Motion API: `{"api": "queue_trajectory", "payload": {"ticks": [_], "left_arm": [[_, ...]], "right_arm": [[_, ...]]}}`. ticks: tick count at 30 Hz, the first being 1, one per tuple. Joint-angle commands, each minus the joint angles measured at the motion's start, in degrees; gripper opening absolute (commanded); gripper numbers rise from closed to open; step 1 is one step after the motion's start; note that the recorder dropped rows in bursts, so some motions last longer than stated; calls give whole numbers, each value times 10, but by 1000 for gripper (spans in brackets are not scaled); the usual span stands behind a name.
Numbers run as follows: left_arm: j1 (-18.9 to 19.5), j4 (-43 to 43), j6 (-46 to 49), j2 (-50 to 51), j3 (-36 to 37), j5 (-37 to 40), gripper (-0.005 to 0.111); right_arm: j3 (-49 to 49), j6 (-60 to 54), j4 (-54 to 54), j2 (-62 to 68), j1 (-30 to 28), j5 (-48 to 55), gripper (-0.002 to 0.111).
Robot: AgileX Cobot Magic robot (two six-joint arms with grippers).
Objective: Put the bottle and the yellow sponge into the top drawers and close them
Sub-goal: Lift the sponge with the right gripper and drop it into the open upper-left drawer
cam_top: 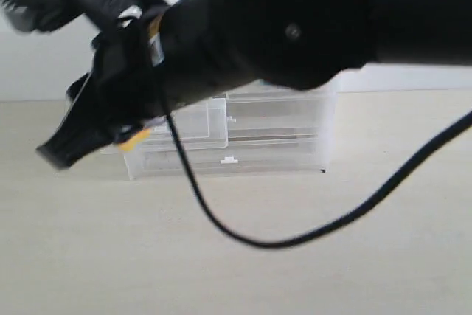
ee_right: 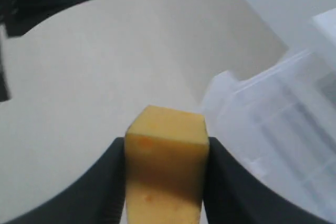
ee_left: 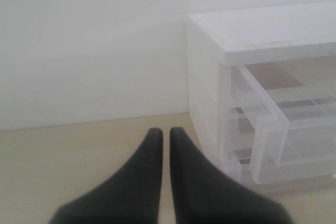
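The right end effector grips the sponge between its two fingers, which press on its opposite flanks. The sponge's long axis runs along the fingers, and its blunt end sticks out past the tips. The target is the drawer, pulled out of the cabinet with its mouth open upward. In the right wrist view it lies just beside the sponge, not under it. Beneath the sponge there is only bare worktop.

In the exterior view the right arm reaches across the middle, so its end effector hangs at the cabinet's left end. A sliver of yellow shows there, near the drawer's front left corner, and the drawer lies to the right of it. The coming move probably turns on that sideways offset. The sponge needs to go over the drawer wall and be centred above the mouth before the fingers part. With that wall so close to the sponge, clipping it is the likely risk.

The left end effector has its fingers drawn almost together and holds nothing. It sits high over the worktop, facing the cabinet's side, with the same open drawer ahead of it. The right arm is plainly the nearer one for this placement.

The bottle appears in no view, and the drawer's cloudy walls hide whether it is inside.
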Motion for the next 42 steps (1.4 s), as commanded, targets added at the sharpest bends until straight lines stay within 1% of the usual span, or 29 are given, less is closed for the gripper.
{"api": "queue_trajectory", "payload": {"ticks": [1, 6, 10, 15, 25, 35, 37, 42], "left_arm": [[1, 3, -3, -2, 2, 0, 4], [1, 3, -3, -2, 2, 0, 4], [1, 3, -3, -2, 2, 0, 4], [1, 3, -3, -2, 2, 1, 4], [1, 3, -3, -2, 2, 2, 4], [1, 3, -3, -2, 2, 2, 4], [1, 3, -3, -2, 2, 2, 4], [1, 3, -3, -2, 2, -1, 4]], "right_arm": [[-36, -2, -15, -4, -66, -6, 0], [-106, -66, -13, 39, -95, 43, 0], [-166, -107, -13, 89, -95, 99, 0], [-223, -118, -14, 142, -95, 144, 0], [-231, -192, -30, 171, -95, 139, 0], [-231, -199, -61, 192, -95, 123, 0], [-232, -199, -66, 192, -95, 118, 7], [-232, -196, -68, 192, -95, 102, 46]]}}
